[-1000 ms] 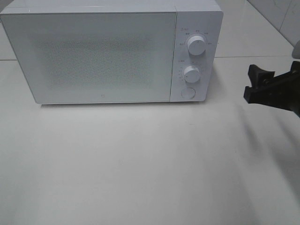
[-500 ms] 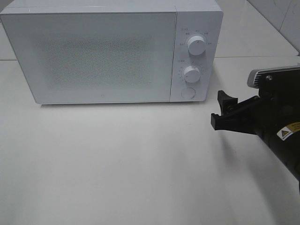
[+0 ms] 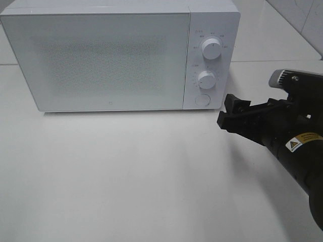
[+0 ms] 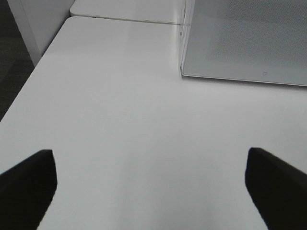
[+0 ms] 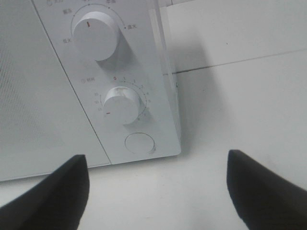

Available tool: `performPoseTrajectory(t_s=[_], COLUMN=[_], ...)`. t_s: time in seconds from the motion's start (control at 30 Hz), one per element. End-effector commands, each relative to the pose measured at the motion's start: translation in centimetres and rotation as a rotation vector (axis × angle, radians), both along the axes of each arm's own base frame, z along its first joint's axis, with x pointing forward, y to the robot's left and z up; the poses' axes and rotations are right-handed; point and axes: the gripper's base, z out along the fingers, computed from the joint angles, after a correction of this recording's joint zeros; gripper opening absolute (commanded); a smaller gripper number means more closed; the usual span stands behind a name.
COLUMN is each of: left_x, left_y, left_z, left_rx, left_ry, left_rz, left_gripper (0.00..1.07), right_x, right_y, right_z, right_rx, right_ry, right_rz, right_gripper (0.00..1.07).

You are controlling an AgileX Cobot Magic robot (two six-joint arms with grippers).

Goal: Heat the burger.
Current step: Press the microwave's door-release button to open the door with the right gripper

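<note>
White surfaces fill every view, and the burger shows in none of them; whether it lies behind the shut, speckled door [image 3: 106, 60] of the microwave [image 3: 212, 15] cannot be told. From the high camera, the microwave stands at 11 o'clock on the worktop [image 3: 126, 176]. Its control panel carries 2 knobs, the upper knob [image 3: 211, 49] at 12 o'clock of the lower knob [image 3: 206, 79], and 1 round button [image 3: 202, 100] beneath them. The right tool [image 3: 226, 112] hovers just beside the panel's lower corner, at 4 o'clock of the button, its jaws spread wide and empty. The left tool [image 4: 151, 189] hangs over the worktop near the microwave's door side, jaws even wider apart, holding nothing.
</note>
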Motion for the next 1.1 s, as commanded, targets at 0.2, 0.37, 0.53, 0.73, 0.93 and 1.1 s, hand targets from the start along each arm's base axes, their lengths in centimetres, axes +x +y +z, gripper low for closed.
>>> performPoseTrajectory(t_s=[0.2, 0.37, 0.53, 0.73, 0.93, 1.1], left_x=[-0.2, -0.2, -0.2, -0.2, -0.2, -0.2], left_y=[0.0, 0.0, 0.0, 0.0, 0.0, 0.0], left_z=[0.0, 0.0, 0.0, 0.0, 0.0, 0.0], left_rx=[-0.002, -0.002, -0.002, -0.002, -0.002, -0.002], left_ry=[-0.021, -0.021, -0.021, -0.021, -0.021, -0.021], left_rz=[0.002, 0.002, 0.002, 0.002, 0.002, 0.002], left_gripper=[1.00, 1.00, 1.00, 1.00, 1.00, 1.00], right_x=[0.0, -0.1, -0.2, -0.2, -0.2, -0.1], right_y=[0.5, 0.9, 1.4, 1.4, 0.9, 0.6], right_z=[-0.1, -0.1, 0.0, -0.1, -0.5, -1.0], right_rx=[0.461, 0.691, 0.865, 1.071, 1.134, 1.139], right_ry=[0.088, 0.147, 0.196, 0.243, 0.263, 0.265], right_rz=[-0.086, -0.102, -0.095, -0.165, -0.257, -0.306], right_gripper=[0.63, 0.49, 0.26, 0.04, 0.00, 0.00])
